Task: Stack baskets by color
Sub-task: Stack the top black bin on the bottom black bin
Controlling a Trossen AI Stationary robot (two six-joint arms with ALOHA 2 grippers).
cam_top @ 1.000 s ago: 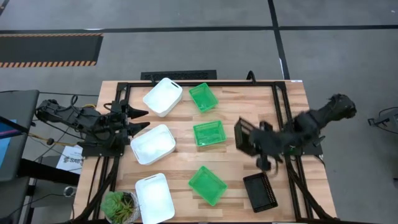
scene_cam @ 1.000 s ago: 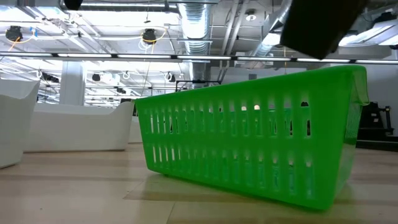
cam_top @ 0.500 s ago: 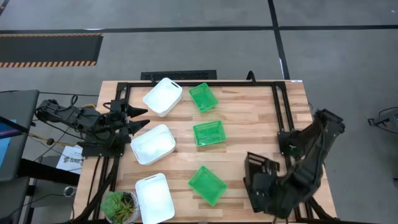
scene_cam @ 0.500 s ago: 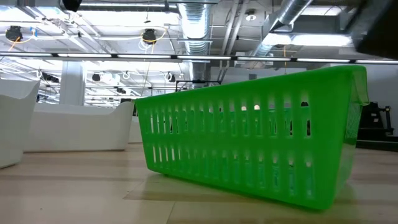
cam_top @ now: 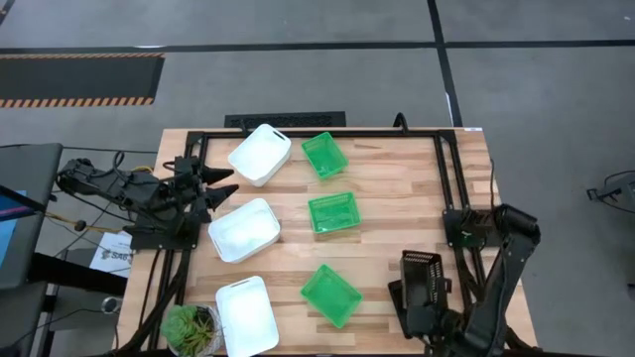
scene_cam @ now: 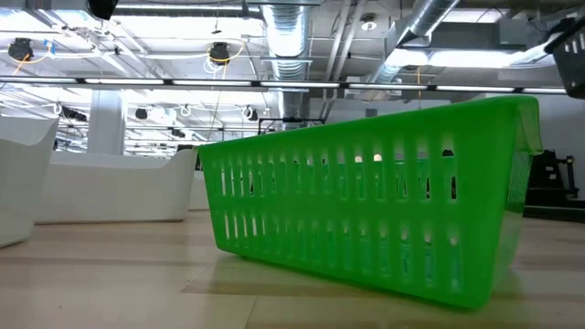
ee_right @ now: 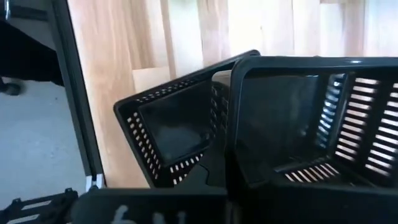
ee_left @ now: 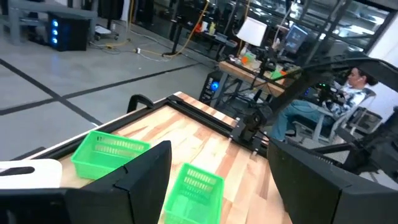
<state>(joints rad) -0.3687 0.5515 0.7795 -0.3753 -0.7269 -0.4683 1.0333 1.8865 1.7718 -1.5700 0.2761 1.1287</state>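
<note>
My right gripper is over the table's near right corner, shut on a black mesh basket. That basket hangs above a second black basket that rests on the table. Three white baskets run down the left side. Three green mesh baskets stand apart down the middle. My left gripper waits open at the left edge, above the table. My right gripper holds the black basket by its end wall nearest the wrist; the gripper's own body hides the fingers. It comes from above, slanting steeply down. The basket is lifted clear, open side up and a little tilted, partly over the second black basket.
A potted green plant stands at the near left corner. The black frame rail runs along the table's right edge beside the black baskets. Bare wood lies between the green column and the right rail. A person sits beyond the table.
My right gripper has swung from mid-table right toward the near edge and down, tipping to point more steeply down. The black basket went with it, from standing on edge in the air to nearly level over the other black basket.
</note>
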